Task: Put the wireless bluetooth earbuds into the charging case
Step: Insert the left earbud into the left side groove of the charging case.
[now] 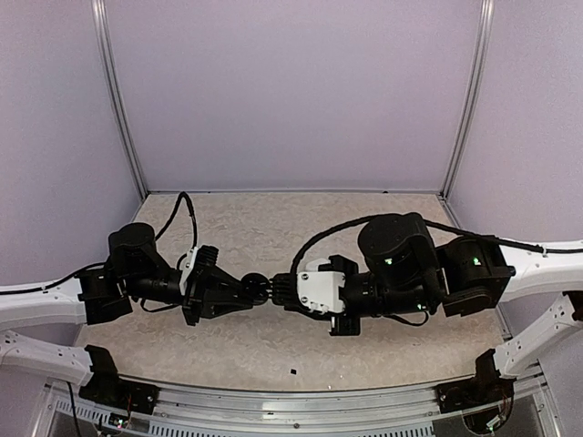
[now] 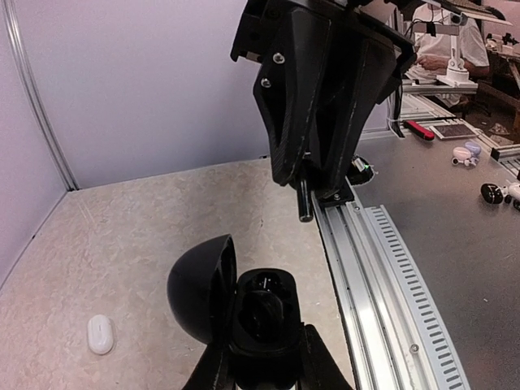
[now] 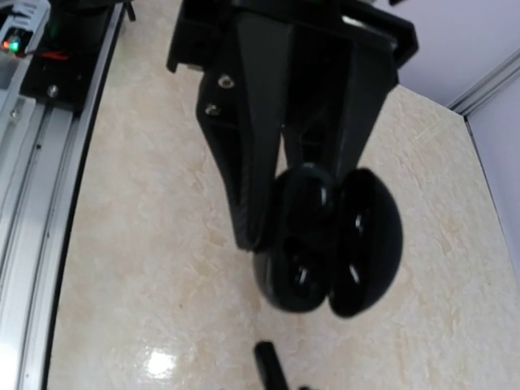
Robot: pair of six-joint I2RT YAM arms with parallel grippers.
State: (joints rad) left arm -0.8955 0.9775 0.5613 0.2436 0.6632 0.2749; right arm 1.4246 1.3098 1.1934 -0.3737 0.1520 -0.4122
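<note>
White oval pebble (image 2: 100,334) lay loose on the bench (image 2: 162,219), untouched; couldn't tell what it was. Left tool (image 2: 260,372) was clamped on the base of the charging case (image 2: 262,313), a black clamshell held off the bench with lid open and sockets facing the other arm, presumably so it couldn't skate. Right tool (image 2: 313,185) sat just apart from it, fingers nearly together on a small black stub, likely an earbud (image 2: 305,203), aimed at a socket.

The charging case (image 2: 244,317) is round and black. Its lid is swung open to one side. The left hand (image 2: 260,367) holds it up off the worktop (image 2: 146,219). A tiny black earbud (image 2: 304,201) pokes from the right hand (image 2: 311,175), near the case, not touching.
</note>
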